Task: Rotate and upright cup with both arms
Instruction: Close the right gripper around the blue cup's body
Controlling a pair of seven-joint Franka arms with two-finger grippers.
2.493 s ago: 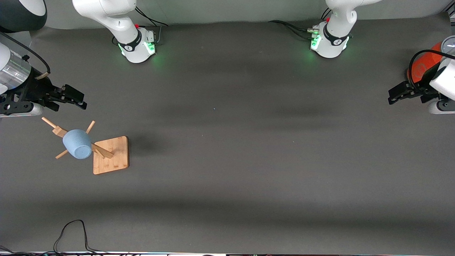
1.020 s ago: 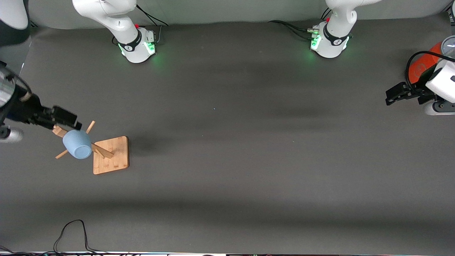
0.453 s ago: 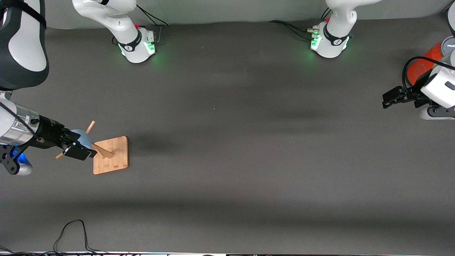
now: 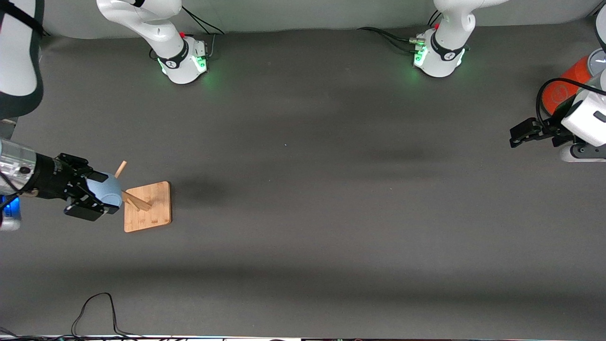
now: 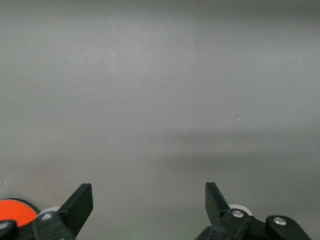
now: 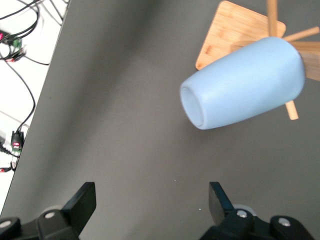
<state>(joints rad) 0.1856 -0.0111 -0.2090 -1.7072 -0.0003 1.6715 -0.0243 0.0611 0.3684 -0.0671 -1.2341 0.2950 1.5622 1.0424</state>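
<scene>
The right gripper (image 4: 97, 198) gapes beside the pale blue matte cup (image 4: 110, 190) on a wooden peg rack (image 4: 147, 206), seemingly aligning; the left gripper (image 4: 519, 133) waits open.

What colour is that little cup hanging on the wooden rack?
Light matte blue, plain; the small handleless cup shows best in the right wrist view.

cup (image 4: 110, 190): partly covered by the right gripper (image 4: 90, 196) (only one side shows)
wooden rack (image 4: 142, 203): most pegs hidden under gripper and cup
orange cylinder (image 4: 565, 83): cut by the frame edge, left arm in front
left gripper (image 5: 149, 205): only fingertips in the wrist view
</scene>
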